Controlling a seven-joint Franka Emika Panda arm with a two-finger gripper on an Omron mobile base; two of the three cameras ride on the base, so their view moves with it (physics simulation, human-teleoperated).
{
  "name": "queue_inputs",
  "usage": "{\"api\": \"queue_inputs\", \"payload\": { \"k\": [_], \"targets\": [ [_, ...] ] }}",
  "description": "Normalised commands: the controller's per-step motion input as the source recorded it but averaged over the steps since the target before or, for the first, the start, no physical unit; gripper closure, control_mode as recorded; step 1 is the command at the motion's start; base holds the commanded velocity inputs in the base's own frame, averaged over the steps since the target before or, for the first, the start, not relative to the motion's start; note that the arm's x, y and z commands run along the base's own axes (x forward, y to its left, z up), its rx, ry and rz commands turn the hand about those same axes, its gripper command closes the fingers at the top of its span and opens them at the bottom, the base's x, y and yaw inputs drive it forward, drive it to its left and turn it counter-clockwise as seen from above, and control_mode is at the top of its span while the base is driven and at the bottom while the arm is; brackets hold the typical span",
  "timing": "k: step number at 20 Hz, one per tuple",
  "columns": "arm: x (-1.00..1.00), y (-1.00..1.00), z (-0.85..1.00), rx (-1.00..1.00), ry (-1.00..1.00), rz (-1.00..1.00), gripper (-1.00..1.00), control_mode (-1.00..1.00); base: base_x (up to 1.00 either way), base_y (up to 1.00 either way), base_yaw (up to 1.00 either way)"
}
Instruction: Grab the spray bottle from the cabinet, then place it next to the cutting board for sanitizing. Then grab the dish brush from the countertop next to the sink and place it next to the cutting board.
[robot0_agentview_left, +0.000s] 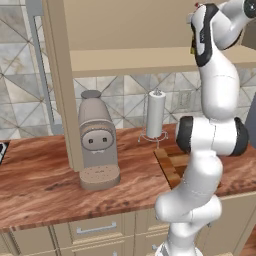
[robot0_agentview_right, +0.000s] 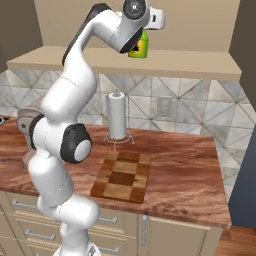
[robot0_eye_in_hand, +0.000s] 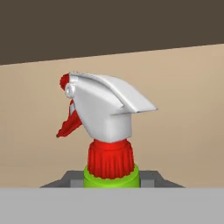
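spray bottle (robot0_agentview_right: 139, 46) stands up on the cabinet (robot0_agentview_right: 125, 62) shelf, near its front edge, roughly above the cutting board (robot0_agentview_right: 122, 176); the gripper (robot0_agentview_right: 146, 31) is at it, and in the hand view the green neck sits between the two dark finger tips (robot0_eye_in_hand: 72, 179), so the jaws look closed on the neck, narrowly spread, though actual contact is hidden at the bottom of that view; my guess is a light, stiff plastic bottle, smooth and a bit slippery on the body, possibly sloshing if filled; the ribbed red collar (robot0_eye_in_hand: 110, 158) and the neck just under it give the surest hold, since the white trigger head (robot0_eye_in_hand: 107, 107) above would stop it sliding down through the fingers; pinching the red trigger lever itself would risk it pivoting; a dark label shows on the yellow-green body in the right base view, too small to read; no brand or writing can be made out; the board lies on the countertop (robot0_agentview_right: 185, 170) towards its front edge, just in front of the paper-towel roll (robot0_agentview_right: 117, 116).
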Motion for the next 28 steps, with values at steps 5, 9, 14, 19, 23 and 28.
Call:
{"api": "queue_inputs", "payload": {
  "k": [5,9,14,19,23,28],
  "targets": [
    [-1.0,0.0,-0.54,0.03,-0.01,0.0,1.0,-1.0,0.0,0.0,0.0],
    [-1.0,0.0,-0.55,0.06,-0.02,-0.01,1.0,-1.0,0.0,0.0,0.0],
    [-1.0,0.0,-0.51,0.01,0.0,0.0,1.0,-1.0,0.0,0.0,0.0],
    [-1.0,-0.01,-0.38,-0.08,0.07,0.01,1.0,-1.0,0.0,0.0,0.0],
    [-0.58,-0.23,-0.68,-0.19,0.0,0.13,1.0,-1.0,0.0,0.0,0.0],
    [0.08,-0.28,-1.0,-0.16,0.0,0.31,1.0,-1.0,0.0,0.0,0.0]
  ]
}}
